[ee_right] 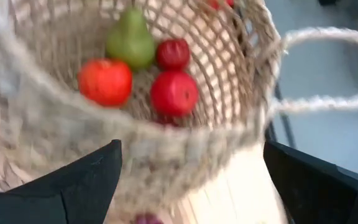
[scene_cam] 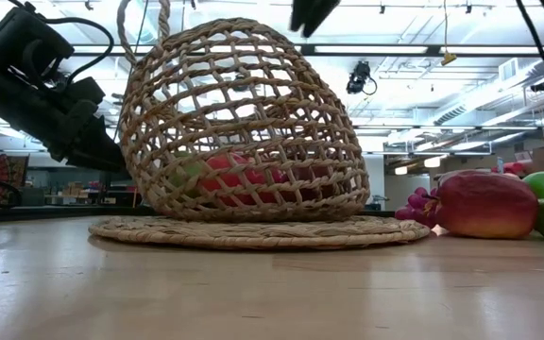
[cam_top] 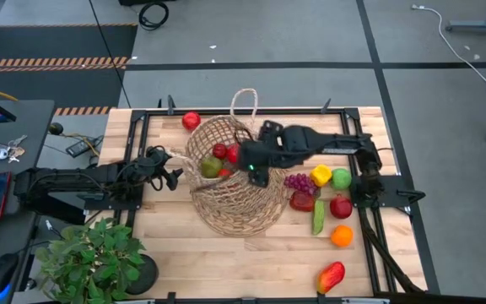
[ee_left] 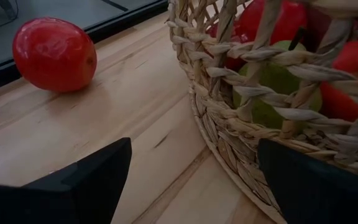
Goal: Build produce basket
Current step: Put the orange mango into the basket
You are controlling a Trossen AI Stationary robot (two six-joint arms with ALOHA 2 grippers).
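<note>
We see the right hand (cam_top: 255,166) open above the basket (cam_top: 230,198), which holds red and green produce (ee_right: 140,68). The left hand (cam_top: 174,168), also open, waits beside the basket.

Left arm stretched low from the table's left edge toward centre, left gripper (cam_top: 175,173) near table level, fingers (ee_left: 86,180) spread wide, nothing between them. Right arm reaches in from the right side, elbow bent, wrist raised, right gripper (cam_top: 256,169) pointing down, fingers (ee_right: 73,186) wide apart, holding nothing
</note>
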